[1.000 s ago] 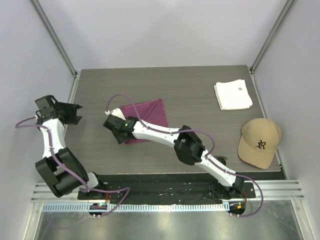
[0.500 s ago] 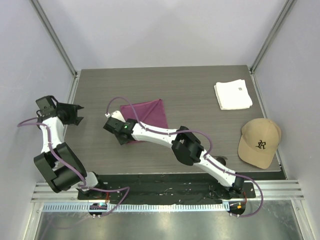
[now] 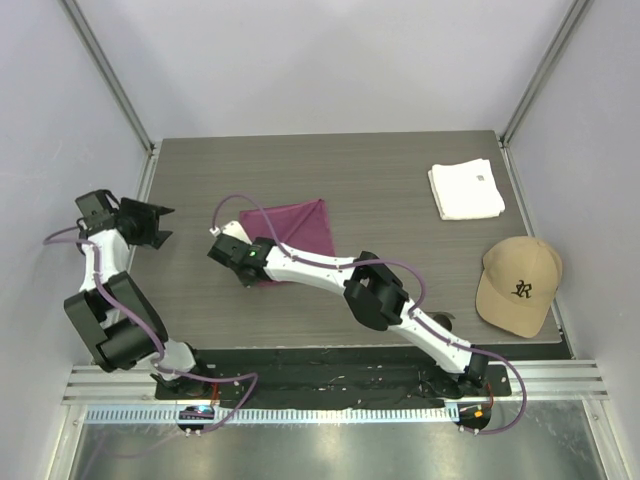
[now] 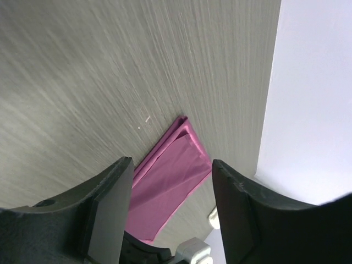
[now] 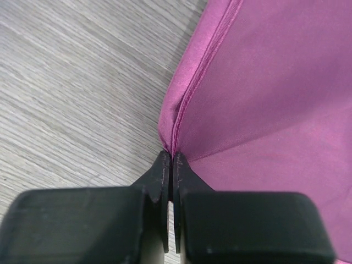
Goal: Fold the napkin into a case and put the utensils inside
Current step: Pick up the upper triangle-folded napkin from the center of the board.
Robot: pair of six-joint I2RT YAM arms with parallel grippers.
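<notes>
**R fingers (image 5: pixel 161 171) clamp napkin edge; L pair stands wide, empty**

Fingers of the right gripper (image 5: pixel 171 162) are pressed together, tips meeting on the hemmed edge of the napkin (image 5: pixel 264 99), with only a sliver of magenta cloth caught between them. From the pinch, the hem seam runs straight ahead of the tips. The rest of the cloth lies flat ahead and to the right of them. Bare table (image 3: pixel 400 200), grey wood-grain, shows to the left of the tips.

Seen from the top cam, the napkin is a folded, roughly square shape with a diagonal crease, at centre-left of the table. The R arm reaches across to its near-left corner.

The left gripper (image 4: pixel 171 164) has its fingers spread wide w/ nothing between them. It is held off to the table's left side, well apart from the cloth. Its wrist cam frames the napkin ahead, in the gap between the two fingers.

Far right of both grippers is a tan cap (image 3: pixel 518 285) at the table's right edge. Beyond it, toward the back, is a smaller folded white cloth (image 3: pixel 466 190) w/ a small tag.
</notes>
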